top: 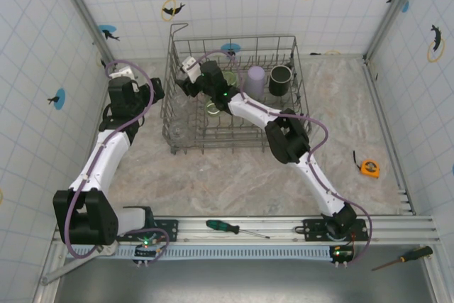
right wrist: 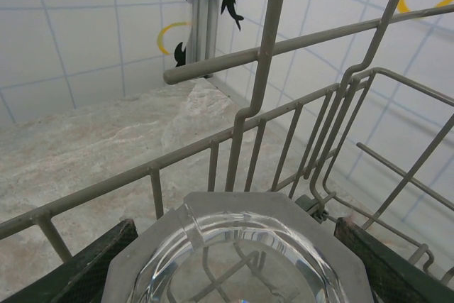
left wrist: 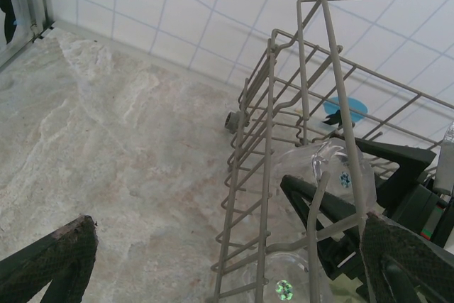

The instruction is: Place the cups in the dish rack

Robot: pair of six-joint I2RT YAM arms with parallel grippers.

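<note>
In the far-left corner of the large grey wire dish rack (top: 213, 136) | right gripper (right wrist: 234, 267) closed around 1 clear faceted glass tumbler (right wrist: 227, 243), low behind the rim, likely for setting down inside | 2 walls close by; lilac round tumbler (top: 255, 79), black round mug (top: 280, 80) well apart | left gripper (top: 150, 91) spread wide, empty, outside left wall.

The dish rack (top: 301, 97) sits mid-desk (top: 234, 182), toward the back. A tumbler (top: 255, 79) and a mug (top: 280, 80) stand side by side in its far right. At its far left, a cup (right wrist: 234, 260) sits between the right tool's (top: 186, 87) fingers. The left tool (top: 152, 91) is just outside the left wall.
</note>
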